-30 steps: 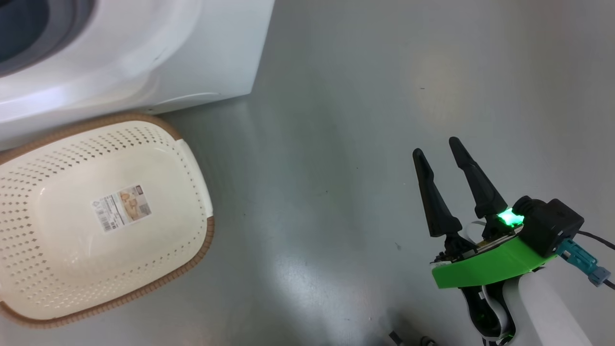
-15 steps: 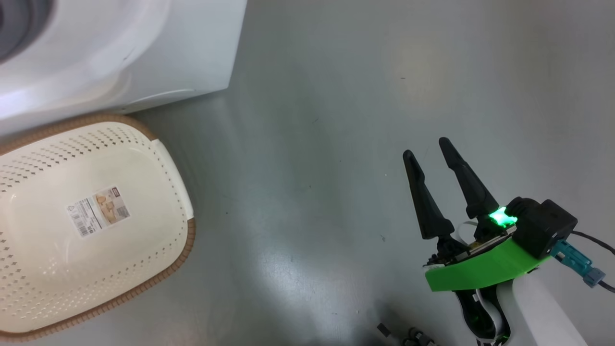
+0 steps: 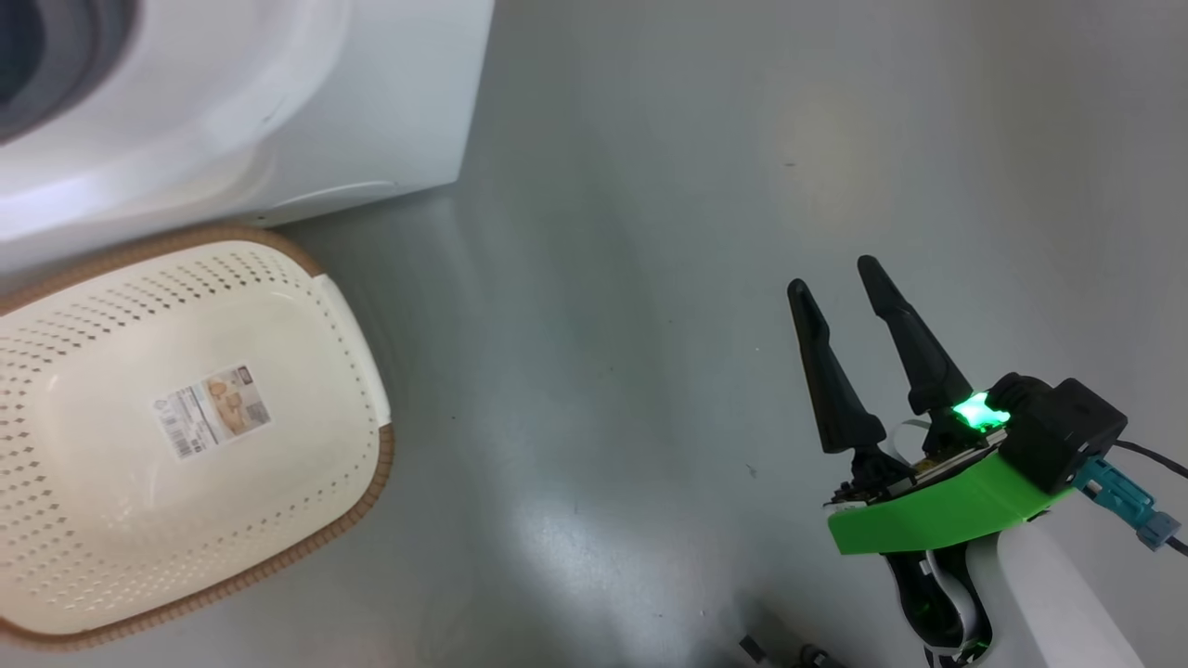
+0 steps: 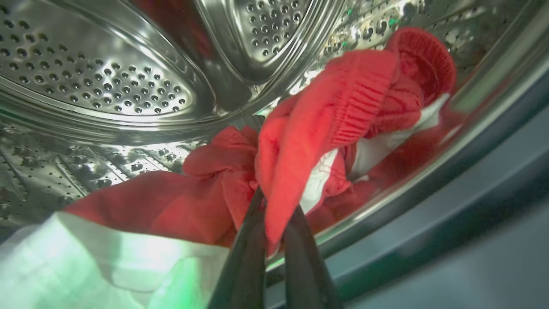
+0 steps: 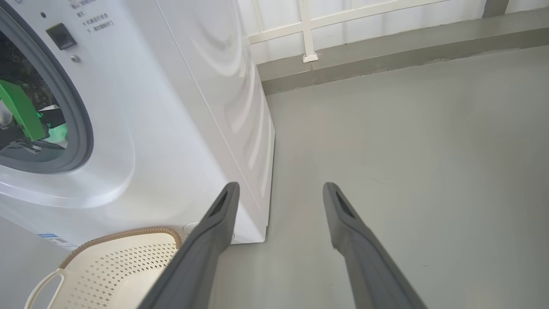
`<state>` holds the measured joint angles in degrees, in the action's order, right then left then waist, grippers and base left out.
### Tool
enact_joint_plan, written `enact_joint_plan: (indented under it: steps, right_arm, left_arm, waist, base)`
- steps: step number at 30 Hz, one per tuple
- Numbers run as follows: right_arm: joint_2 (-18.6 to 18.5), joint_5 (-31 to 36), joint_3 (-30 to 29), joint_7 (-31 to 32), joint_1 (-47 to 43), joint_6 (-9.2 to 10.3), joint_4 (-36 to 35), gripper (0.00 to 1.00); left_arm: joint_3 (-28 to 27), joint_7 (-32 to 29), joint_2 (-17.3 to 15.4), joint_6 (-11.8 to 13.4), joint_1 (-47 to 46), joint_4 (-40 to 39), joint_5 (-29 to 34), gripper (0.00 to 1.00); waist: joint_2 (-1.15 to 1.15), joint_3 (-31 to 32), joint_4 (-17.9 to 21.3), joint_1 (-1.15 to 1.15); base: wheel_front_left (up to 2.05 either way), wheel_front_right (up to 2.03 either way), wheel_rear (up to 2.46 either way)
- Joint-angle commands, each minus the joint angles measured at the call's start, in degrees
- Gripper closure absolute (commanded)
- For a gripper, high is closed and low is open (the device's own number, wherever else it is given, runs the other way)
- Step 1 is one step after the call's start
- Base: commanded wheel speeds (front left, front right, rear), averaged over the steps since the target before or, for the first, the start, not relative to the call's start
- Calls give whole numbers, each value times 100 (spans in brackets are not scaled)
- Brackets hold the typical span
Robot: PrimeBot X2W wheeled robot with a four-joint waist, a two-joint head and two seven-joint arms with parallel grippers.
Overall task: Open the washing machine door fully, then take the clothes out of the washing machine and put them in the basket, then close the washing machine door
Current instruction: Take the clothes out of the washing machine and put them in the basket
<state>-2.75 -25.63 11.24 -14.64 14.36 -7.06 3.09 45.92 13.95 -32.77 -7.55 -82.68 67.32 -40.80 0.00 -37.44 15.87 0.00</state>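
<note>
Left pincer is inside the washing machine, deep in the steel perforated drum, with its two dark fingers drawn together and pinching a fold of the red garment. The red cloth drapes over the fingertips, so the tips themselves are hidden. The red garment lies bunched on the drum's lower wall with white trim showing in its folds. The white garment lies next to it, touching it, at the lower left of the left wrist view and tinted green by the wrist light. Right pincer hangs over bare grey floor, fingers spread wide with nothing between them, well apart from the basket. In the right wrist view the right pincer points toward the washing machine's near corner. Washing machine is at the upper left of the head view; from the right wrist, the washing machine shows its grey gasket, with the left arm's green bracket inside the opening. Basket sits on the floor just in front of the machine, with only a paper label on its bottom and no clothes in it. The basket also shows at the lower left of the right wrist view.
</note>
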Motion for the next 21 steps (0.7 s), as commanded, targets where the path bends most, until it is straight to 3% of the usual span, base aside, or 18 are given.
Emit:
enact_joint_plan:
  steps: [1, 6, 13, 21]
  right_arm:
    - [-13, 27, 61, -36, -14, -43, -100, 0]
    - [-13, 98, -21, -36, 17, -43, -58, 0]
    - [-13, 188, -145, -36, 6, -43, 31, 0]
    - [-13, 289, -308, -36, -121, -43, 126, 0]
  left_arm:
    - [-181, 75, -210, 7, -46, -29, -61, 100]
    - [-663, 102, -167, 91, 103, -451, -124, 100]
    - [-1939, 104, -118, 347, 1127, -1718, 348, 100]
    - [-3513, 104, 399, 301, 2648, -2917, 1230, 100]
  waist:
    - [0, 70, -72, 0]
    - [0, 190, -239, 0]
    - [0, 457, -488, 0]
    - [0, 775, -764, 0]
  base:
    - [0, 0, 0]
    - [0, 0, 0]
    - [0, 0, 0]
    - [0, 0, 0]
